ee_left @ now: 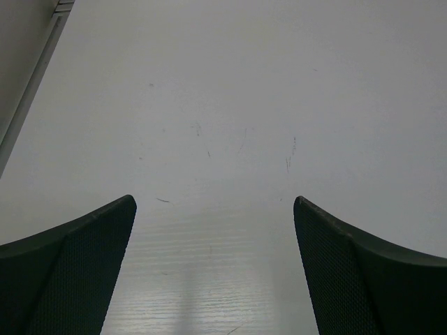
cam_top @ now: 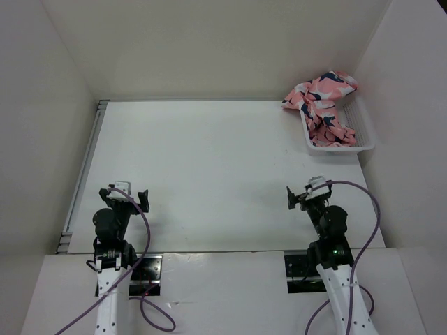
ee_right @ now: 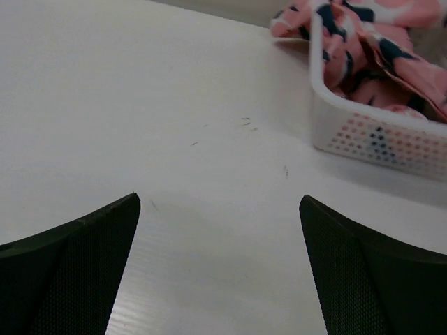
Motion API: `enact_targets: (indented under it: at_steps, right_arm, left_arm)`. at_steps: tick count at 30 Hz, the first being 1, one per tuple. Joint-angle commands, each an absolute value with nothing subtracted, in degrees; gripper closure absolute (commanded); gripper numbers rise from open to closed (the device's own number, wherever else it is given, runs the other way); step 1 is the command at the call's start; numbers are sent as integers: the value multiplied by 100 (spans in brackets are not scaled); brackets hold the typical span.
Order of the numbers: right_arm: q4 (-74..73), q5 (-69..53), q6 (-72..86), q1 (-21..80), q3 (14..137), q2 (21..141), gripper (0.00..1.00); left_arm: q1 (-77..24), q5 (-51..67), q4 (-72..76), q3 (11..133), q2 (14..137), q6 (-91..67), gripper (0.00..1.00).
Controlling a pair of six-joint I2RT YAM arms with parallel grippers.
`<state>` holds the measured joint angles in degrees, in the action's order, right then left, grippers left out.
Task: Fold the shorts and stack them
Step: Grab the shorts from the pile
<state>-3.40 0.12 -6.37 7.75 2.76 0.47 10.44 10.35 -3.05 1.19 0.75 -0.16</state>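
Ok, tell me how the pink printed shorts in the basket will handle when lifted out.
Probably floppy: the shorts lie crumpled in folds and droop over the rim of the white mesh basket. Likely light, being thin-looking cloth, so the basket might shift if fabric snags on it. They should hang and unfurl rather than hold shape.

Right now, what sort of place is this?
Probably a lab test cell, not a home: a white table boxed in by plain white walls, the left arm and right arm bolted at its near edge, and just a mesh basket holding crumpled shorts.
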Motion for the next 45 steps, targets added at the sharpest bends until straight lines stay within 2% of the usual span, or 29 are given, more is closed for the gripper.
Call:
enact_targets:
  at_steps: [1, 2, 3, 4, 5, 6, 8, 10, 11, 13, 14, 15, 17, 18, 19, 21, 22, 23, 24, 26, 27, 28, 29, 30, 31, 33, 36, 38, 45]
  right_arm:
    - [-601, -2691, -4186, 809, 675, -62, 1]
    - [-1268, -3438, -7916, 809, 799, -62, 1]
    - [-2127, -3315, -9546, 809, 748, -62, 1]
    - [-2136, -3079, -10659, 809, 625, -62, 1]
    - [-1744, -2963, -11436, 809, 276, -62, 2]
    - [-644, -3092, -11443, 809, 98, -62, 2]
    - [-405, -3321, -11443, 809, 218, -62, 2]
    - [58, -3988, -11320, 809, 220, -62, 2]
    - [201, -4138, -11320, 809, 220, -62, 2]
    - [525, -4508, -11006, 809, 298, -62, 2]
    - [588, -4570, -10699, 809, 360, -62, 2]
    - [641, -4570, -10305, 809, 456, -62, 2]
    - [1035, -4457, -9241, 861, 650, 87, 2]
    - [1185, -4326, -8924, 861, 737, 218, 2]
    - [1421, -3663, -7685, 861, 1434, 1186, 2]
    - [1355, -2913, -6615, 861, 2315, 2358, 2]
    - [1162, -1961, -5513, 861, 3469, 3782, 2]
    - [647, -1377, -4902, 861, 4098, 4536, 2]
    - [363, -797, -4417, 861, 5218, 5901, 2]
    - [-41, 188, -3929, 687, 5903, 6921, 0]
    - [-279, 80, -3877, 468, 6515, 7352, 0]
    - [-542, -121, -3519, -30, 6878, 8183, 0]
    - [-832, -306, -3229, -218, 7273, 8618, 0]
    - [-1366, -360, -3043, -385, 8174, 9074, 0]
    - [-1615, -360, -2728, -648, 8609, 9940, 0]
    - [-2185, -360, -2471, -887, 9723, 10632, 0]
    - [-2399, -413, -2671, -1037, 10212, 11276, 0]
    - [-2347, -343, -2847, -1037, 10038, 11329, 0]
    - [-1486, 764, -2435, -1090, 9457, 11522, 0]
  left_arm:
    - [1037, 1099, -158, 26, -158, 0, 0]
    - [1037, 1099, -158, 26, -158, 0, 0]
    - [1037, 1099, -158, 26, -158, 0, 0]
    - [1037, 1099, -158, 26, -158, 0, 0]
    - [1037, 1099, -158, 26, -158, 0, 0]
    - [1037, 1099, -158, 26, -158, 0, 0]
    - [1037, 1379, -158, 88, -158, 0, 0]
    - [1037, 2184, -394, 272, -158, 0, 0]
    - [1037, 3459, -395, 325, -158, 0, 0]
    - [1037, 4538, -526, 605, -158, 0, 0]
    - [1037, 5910, -1763, 606, -158, 0, 0]
    - [1037, 6150, -1914, 493, -158, 0, 0]
    - [1037, 6458, -221, 80, -158, 0, 0]
    - [950, 6556, 85, 79, -158, 0, 0]
    - [819, 6383, 706, 166, 164, 0, 0]
    - [546, 5671, 1720, 263, 865, 0, 0]
    - [441, 5417, 1871, 429, 1262, 0, 0]
    - [335, 5188, 1872, 657, 1770, 0, 0]
    - [143, 4698, 1872, 1381, 2950, 0, 0]
    - [-122, 4238, 1358, 2429, 4212, 0, 0]
    - [-262, 3697, 1066, 3044, 5620, 0, 0]
    - [-525, 3457, 359, 4451, 6347, 0, 0]
    - [-580, 3315, 30, 5143, 7016, 0, 0]
    - [-580, 3235, -139, 5655, 7988, 0, 0]
    - [-650, 3287, -271, 5999, 8276, 0, 0]
    - [-816, 3453, -683, 6806, 8908, 0, 0]
    - [-1037, 3567, -1484, 7617, 9760, 0, 0]
    - [-1037, 3848, -1705, 8129, 10158, 0, 0]
    - [-1371, 3611, -1117, 8191, 10485, 0, 0]
